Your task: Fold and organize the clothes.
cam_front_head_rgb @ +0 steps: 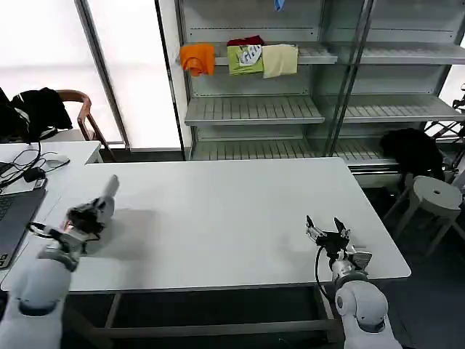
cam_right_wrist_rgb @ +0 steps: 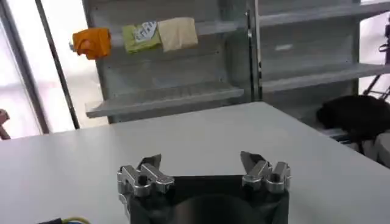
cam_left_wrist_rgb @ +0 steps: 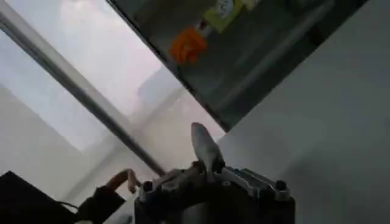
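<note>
The clothes are in view. My left gripper hovers over the left part of the white table, its dark fingers closed on a pale grey cloth; in the left wrist view the left gripper points toward the window and shelves. My right gripper sits low near the table's front right edge, jaws spread wide with only bare tabletop between them. The right wrist view shows the right gripper with its fingertips far apart.
A metal shelf unit behind the table carries orange, green and cream folded garments. A laptop and cables lie at far left. A stool and a black bag stand at right.
</note>
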Controlling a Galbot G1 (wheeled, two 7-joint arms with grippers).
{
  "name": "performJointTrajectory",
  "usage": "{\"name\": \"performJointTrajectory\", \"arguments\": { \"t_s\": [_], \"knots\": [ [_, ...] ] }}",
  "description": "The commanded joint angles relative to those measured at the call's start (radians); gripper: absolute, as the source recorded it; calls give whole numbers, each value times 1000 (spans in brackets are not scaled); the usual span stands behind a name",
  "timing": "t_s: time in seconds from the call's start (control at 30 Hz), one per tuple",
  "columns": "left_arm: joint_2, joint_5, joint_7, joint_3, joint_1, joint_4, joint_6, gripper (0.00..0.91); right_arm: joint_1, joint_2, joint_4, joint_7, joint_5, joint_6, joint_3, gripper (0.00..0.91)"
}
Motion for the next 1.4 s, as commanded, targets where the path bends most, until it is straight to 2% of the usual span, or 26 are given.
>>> {"name": "performJointTrajectory", "arguments": {
  "t_s": [0.03, 0.13, 0.37, 0.4, 0.43, 0.47, 0.57, 0.73, 0.8, 0.93, 1.07, 1.2, 1.3, 1.37, 1.4],
  "knots": [
    [-212, -138, -161, 357, -28, -81, 113, 20, -8, 0, 6, 2, 2, 2, 6, 907],
    [-238, -214, -238, 469, -84, -44, 152, 30, -11, 3, 16, 2, -3, -4, 8, 907],
    [-348, -220, -306, 632, -196, 130, 135, 30, -6, 10, 49, 1, -17, -34, 4, 907],
    [-364, -220, -319, 642, -206, 169, 125, 121, -4, 12, 51, 1, -21, -36, 2, 907],
    [-399, -221, -352, 651, -236, 212, 120, 595, -3, 16, 53, 1, -26, -38, -3, 907],
    [-422, -221, -374, 654, -247, 237, 116, 907, -1, 19, 53, 1, -29, -40, -6, 907],
    [-458, -230, -408, 637, -273, 282, 89, 907, 5, 32, 55, -6, -43, -44, -30, 907],
    [-388, -306, -406, 593, -263, 181, 47, 907, 18, 61, 44, -28, -56, -45, -89, 907],
    [-359, -407, -415, 562, -253, 98, 80, 907, 30, 79, 35, -36, -51, -50, -116, 907],
    [-292, -541, -418, 461, -216, -53, 149, 907, 65, 115, 16, -54, 10, -110, -180, 907],
    [-234, -564, -389, 308, -183, -108, 182, 907, 118, 152, -11, -67, 137, -197, -232, 907],
    [-212, -562, -389, 210, -146, -86, 181, 907, 197, 165, -87, -30, 298, -207, -299, 907],
    [-202, -570, -387, 154, -102, -77, 175, 907, 229, 163, -135, 7, 346, -207, -338, 907],
    [-197, -586, -380, 119, -70, -77, 170, 907, 239, 181, -164, 20, 342, -208, -345, 907],
    [-196, -599, -381, 108, -57, -80, 171, 907, 241, 190, -178, 47, 342, -208, -350, 907]
  ]
}}
